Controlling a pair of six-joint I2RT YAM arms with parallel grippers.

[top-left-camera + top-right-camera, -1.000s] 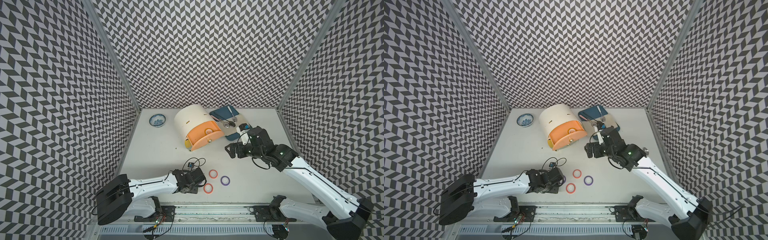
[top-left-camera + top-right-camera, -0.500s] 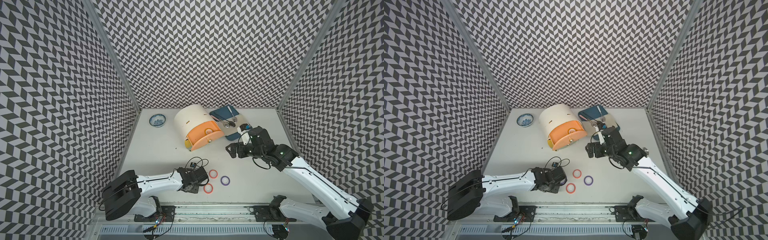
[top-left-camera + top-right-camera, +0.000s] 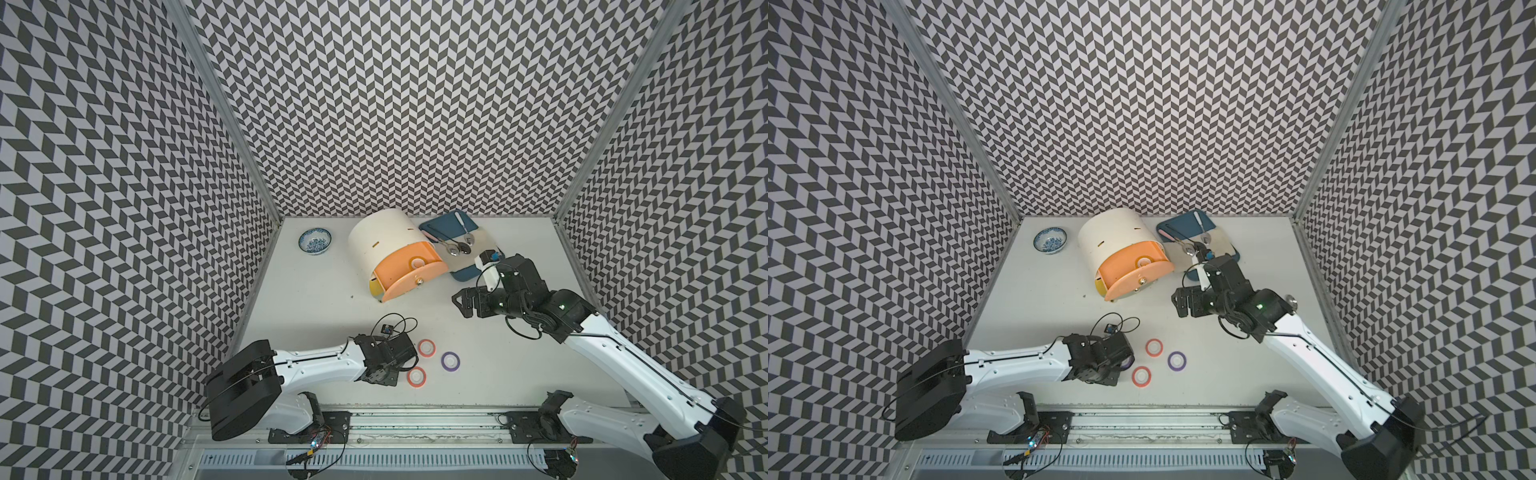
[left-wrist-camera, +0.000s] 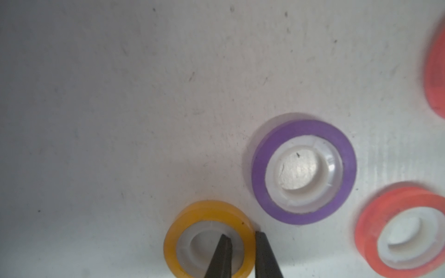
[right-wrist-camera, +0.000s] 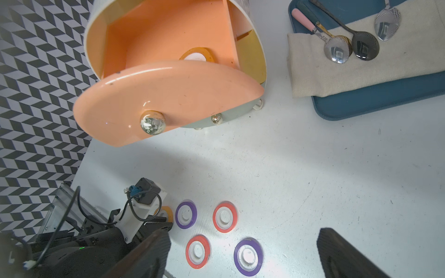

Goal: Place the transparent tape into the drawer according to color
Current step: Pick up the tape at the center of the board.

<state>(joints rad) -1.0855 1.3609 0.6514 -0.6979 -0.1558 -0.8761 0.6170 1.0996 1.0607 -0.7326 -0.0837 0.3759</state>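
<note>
Down at the near edge, the left tool (image 4: 242,237) is pinched closed on the yellow tape ring (image 4: 207,211), one finger inside the white core and one outside the rim; whether the ring rests on the surface (image 4: 120,96) or sits just off it I cannot tell. Just beside it a purple ring (image 4: 337,154) lies flat, then a red ring (image 4: 375,231) and the blurred edge of another red ring (image 4: 435,72). In both top views a further purple ring (image 3: 450,360) lies beyond the reds, near but not touching them. The right tool (image 3: 460,305) hangs with its jaws spread wide and nothing between them, above the surface between the rings and the orange drawer (image 3: 409,282). That drawer stands pulled out of a cream cabinet (image 3: 382,237), with a second yellow ring (image 3: 417,262) lying inside it. Behind sit a blue tray (image 3: 436,227) carrying a cloth (image 3: 482,245) and spoons (image 3: 457,249), and a patterned bowl (image 3: 315,240) toward the left wall.
</note>
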